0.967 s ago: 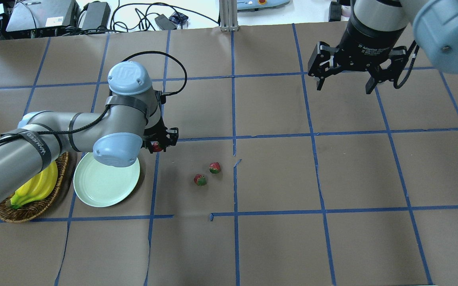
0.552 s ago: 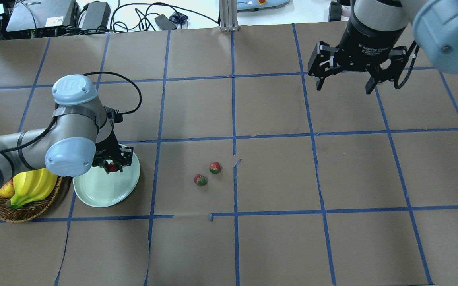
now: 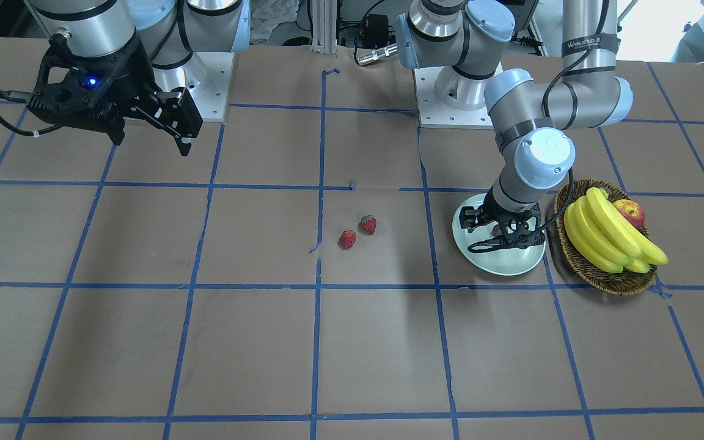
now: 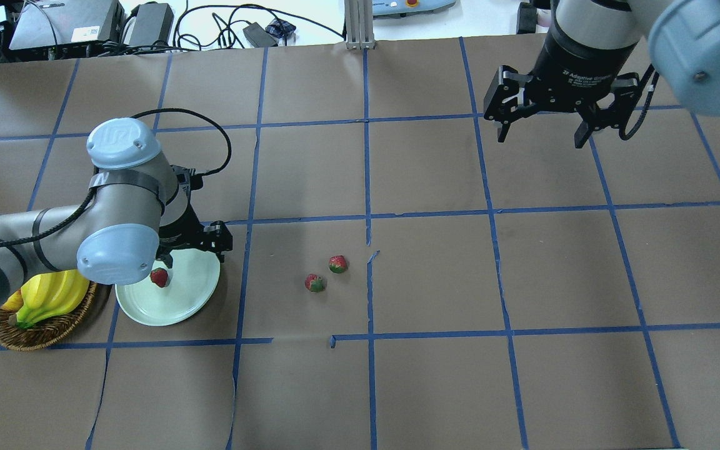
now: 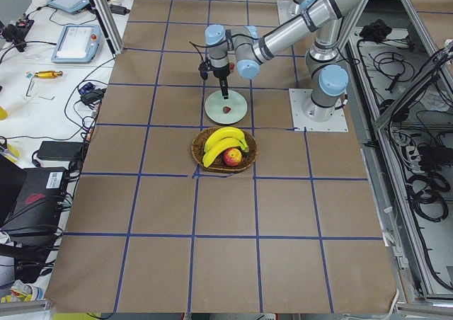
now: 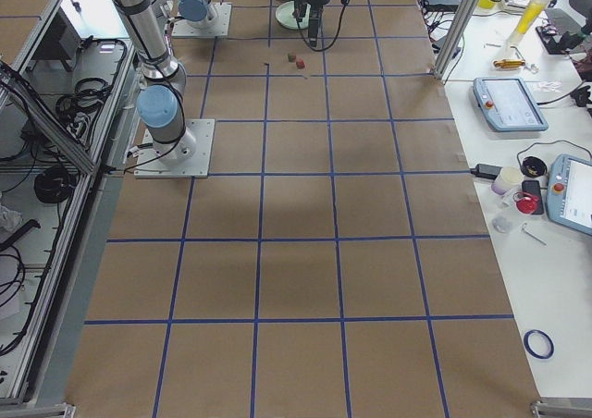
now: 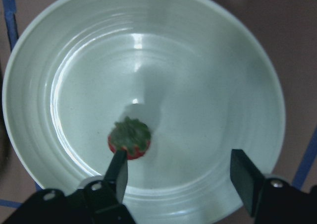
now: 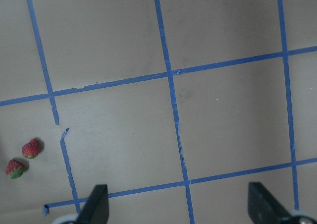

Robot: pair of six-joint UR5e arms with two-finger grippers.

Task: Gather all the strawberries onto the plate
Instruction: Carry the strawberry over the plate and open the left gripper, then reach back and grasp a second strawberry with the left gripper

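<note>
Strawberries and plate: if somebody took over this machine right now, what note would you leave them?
Left hand: open, holding nothing, over the plate.
Right hand: open and empty, hanging above bare table, far from the fruit.
Done: one strawberry lies on the plate, close beside one finger of the left hand.
Left: two strawberries sit on the table near its middle, the first and the second, close together but apart. Both must go onto the plate.

One strawberry (image 4: 159, 277) on plate (image 4: 192, 289), two others (image 4: 315, 283) outside.
</note>
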